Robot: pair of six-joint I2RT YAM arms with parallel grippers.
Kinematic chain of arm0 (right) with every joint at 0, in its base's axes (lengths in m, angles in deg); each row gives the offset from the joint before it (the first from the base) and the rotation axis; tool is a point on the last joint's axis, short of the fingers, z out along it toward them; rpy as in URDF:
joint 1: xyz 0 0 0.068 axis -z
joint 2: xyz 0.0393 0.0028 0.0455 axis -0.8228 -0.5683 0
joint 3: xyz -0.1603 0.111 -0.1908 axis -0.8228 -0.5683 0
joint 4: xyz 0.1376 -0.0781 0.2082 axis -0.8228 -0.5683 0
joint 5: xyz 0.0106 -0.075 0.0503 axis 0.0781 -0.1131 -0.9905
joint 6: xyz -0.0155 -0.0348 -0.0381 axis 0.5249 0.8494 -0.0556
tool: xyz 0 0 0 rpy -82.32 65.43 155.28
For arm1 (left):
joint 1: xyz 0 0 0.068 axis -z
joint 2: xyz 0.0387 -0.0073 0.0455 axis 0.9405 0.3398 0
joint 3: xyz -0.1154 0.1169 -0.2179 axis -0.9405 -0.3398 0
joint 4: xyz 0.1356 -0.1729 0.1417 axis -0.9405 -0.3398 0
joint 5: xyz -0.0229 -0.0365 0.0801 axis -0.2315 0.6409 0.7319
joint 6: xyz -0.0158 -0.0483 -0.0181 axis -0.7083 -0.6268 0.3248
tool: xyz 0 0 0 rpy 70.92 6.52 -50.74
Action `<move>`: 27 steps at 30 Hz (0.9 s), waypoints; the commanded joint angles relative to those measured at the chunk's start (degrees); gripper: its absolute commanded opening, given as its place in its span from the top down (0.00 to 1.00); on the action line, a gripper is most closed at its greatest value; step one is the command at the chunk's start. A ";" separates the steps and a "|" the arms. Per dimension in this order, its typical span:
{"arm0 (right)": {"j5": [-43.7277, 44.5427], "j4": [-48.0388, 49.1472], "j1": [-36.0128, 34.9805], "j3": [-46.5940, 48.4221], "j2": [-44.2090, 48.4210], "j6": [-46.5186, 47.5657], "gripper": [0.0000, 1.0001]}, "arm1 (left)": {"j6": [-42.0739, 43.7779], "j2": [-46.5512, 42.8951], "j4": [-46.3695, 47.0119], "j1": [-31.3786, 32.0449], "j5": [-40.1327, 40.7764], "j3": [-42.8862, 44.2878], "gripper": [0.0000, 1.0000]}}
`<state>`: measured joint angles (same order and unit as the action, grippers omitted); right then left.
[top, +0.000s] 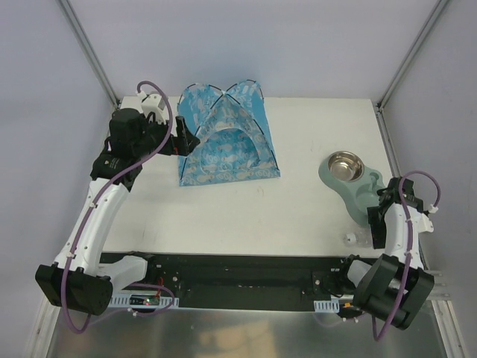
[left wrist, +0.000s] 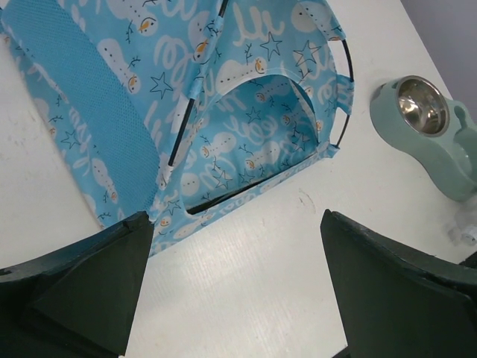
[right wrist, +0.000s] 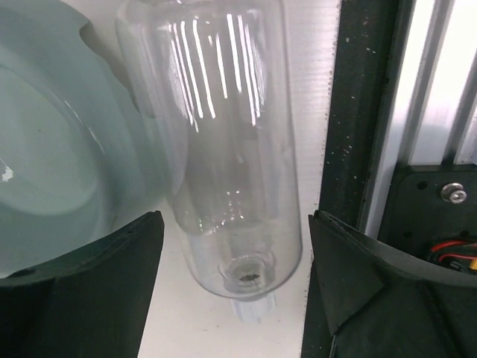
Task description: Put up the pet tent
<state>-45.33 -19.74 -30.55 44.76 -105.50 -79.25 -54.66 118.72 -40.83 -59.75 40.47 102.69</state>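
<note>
The pet tent [top: 227, 142] stands upright at the back of the table, blue with a white print and thin black poles crossing at its top. Its arched doorway [left wrist: 261, 142] faces the near edge. My left gripper [top: 182, 142] hovers by the tent's left side. In the left wrist view that gripper [left wrist: 235, 220] is open over bare table, with the tent's front corner just past its left finger. My right gripper [top: 376, 218] is far away at the table's right edge. It [right wrist: 235, 216] is open, its fingers either side of a clear plastic bottle [right wrist: 223, 149] lying on the table.
A teal pet feeder [top: 365, 190] with a steel bowl [top: 343, 165] sits at the right, touching the bottle's side. A black rail [right wrist: 350, 112] and aluminium frame run along the table's near edge. White walls enclose the table at back and sides.
</note>
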 commanded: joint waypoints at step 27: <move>-20.20 6.93 -8.27 10.97 8.42 3.61 0.42 | -7.95 2.54 7.66 21.58 -12.17 -0.01 0.01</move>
<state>-60.19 -12.57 -33.30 48.68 -99.21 -74.00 -59.27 118.83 -39.26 -42.72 27.58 102.69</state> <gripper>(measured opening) 0.729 0.990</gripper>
